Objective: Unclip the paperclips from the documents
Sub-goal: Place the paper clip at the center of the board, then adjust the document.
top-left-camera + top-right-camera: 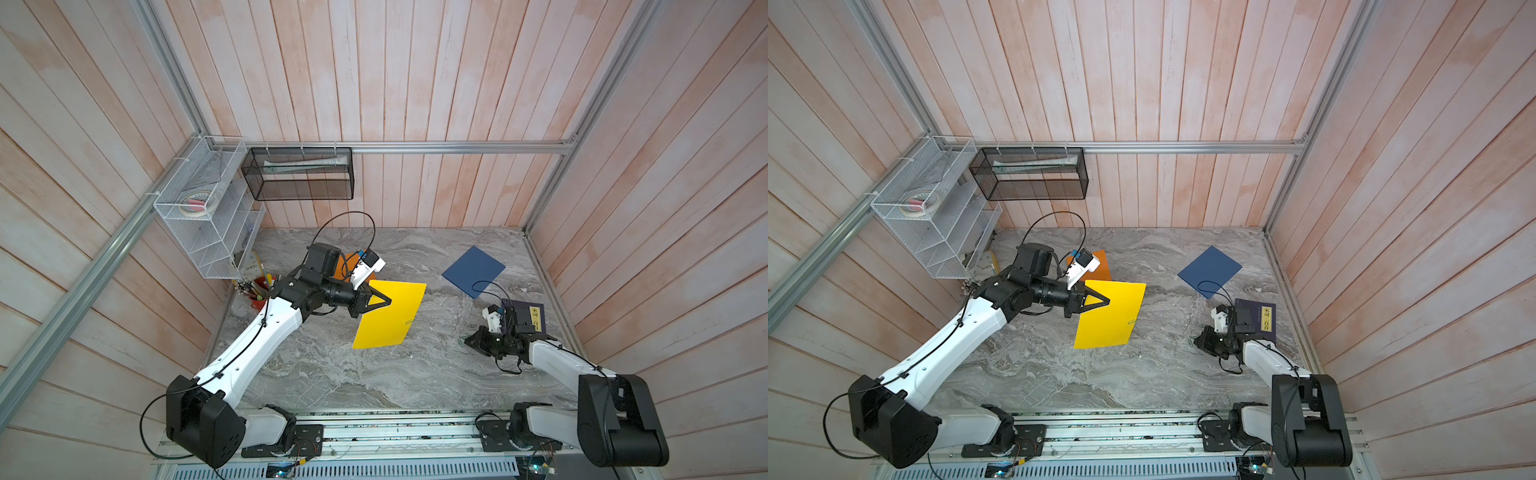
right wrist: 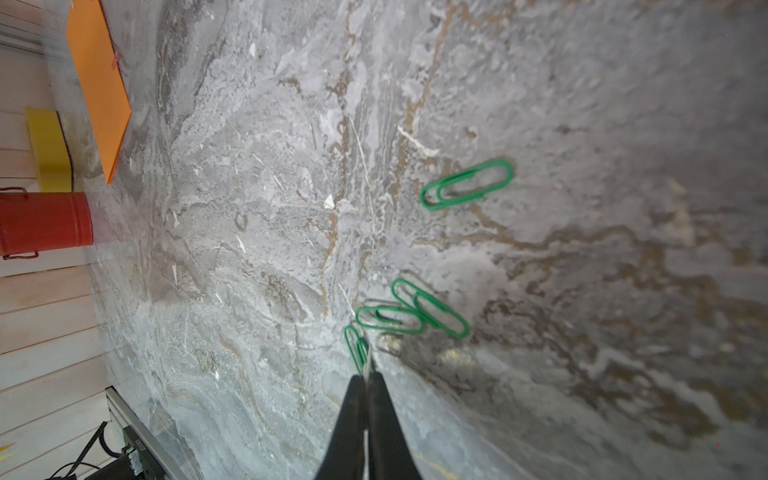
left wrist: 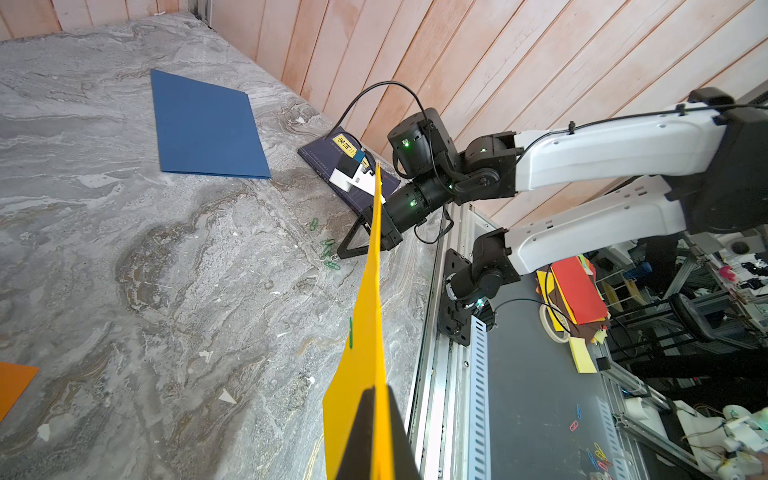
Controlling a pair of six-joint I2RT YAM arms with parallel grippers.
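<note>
My left gripper (image 1: 388, 301) (image 3: 376, 390) is shut on one edge of the yellow document (image 1: 390, 320) (image 3: 365, 332), holding it tilted up off the table. A green paperclip (image 3: 351, 332) (image 1: 409, 321) sits on that sheet's far edge. My right gripper (image 2: 365, 376) (image 1: 467, 341) is low over the table, its tips pinching a green paperclip (image 2: 356, 347). Three loose green paperclips (image 2: 465, 183) (image 2: 430, 307) (image 2: 388, 319) lie just beyond. The blue document (image 1: 473, 271) lies flat at the back right. The orange document (image 2: 99, 83) (image 1: 1100, 266), with a pink clip (image 2: 115, 60), lies behind the left arm.
A navy book with a gold label (image 1: 528, 318) lies under the right wrist near the right wall. A red pen cup (image 1: 257, 293) and a yellow container (image 2: 50, 149) stand at the left. A white wire rack (image 1: 208, 216) and a black mesh basket (image 1: 299, 174) hang on the walls.
</note>
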